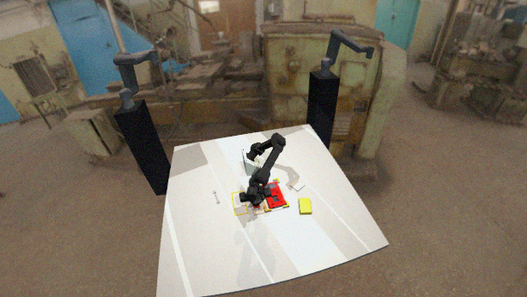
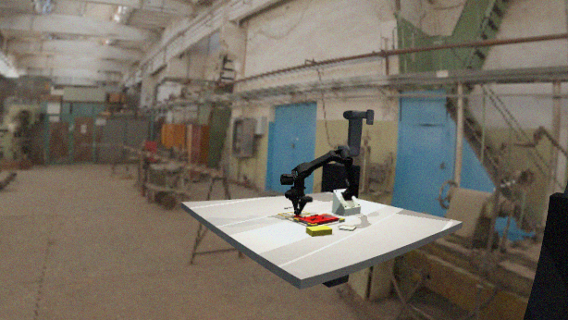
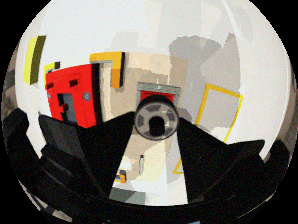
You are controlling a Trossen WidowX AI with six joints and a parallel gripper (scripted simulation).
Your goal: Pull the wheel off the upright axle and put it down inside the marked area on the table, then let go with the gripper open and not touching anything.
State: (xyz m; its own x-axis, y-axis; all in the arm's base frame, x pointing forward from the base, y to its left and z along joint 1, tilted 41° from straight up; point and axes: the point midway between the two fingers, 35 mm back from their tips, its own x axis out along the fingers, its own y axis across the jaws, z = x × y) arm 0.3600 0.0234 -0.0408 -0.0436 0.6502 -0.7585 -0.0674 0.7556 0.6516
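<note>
The dark wheel (image 3: 145,120) with a grey spoked face sits over a small red and grey base (image 3: 159,88). The black centre (image 3: 157,125) of the wheel looks like the axle top. My gripper (image 3: 156,119) (image 1: 256,203) (image 2: 297,214) points down, its two fingers against opposite sides of the wheel, shut on it. In the top and exterior views the gripper hides the wheel. Whether the wheel has risen along the axle cannot be told. The marked area, a yellow outline (image 1: 233,203) (image 3: 225,90), lies on the table beside the base, with no wheel in it.
A red block with dark recesses (image 1: 275,195) (image 2: 322,219) (image 3: 75,90) stands close beside the wheel's base. A yellow block (image 1: 305,206) (image 2: 319,230) (image 3: 35,60) lies beyond it. A small grey rod (image 1: 215,196) lies on the outline's other side. A pale stand (image 2: 346,208) is near the arm's base.
</note>
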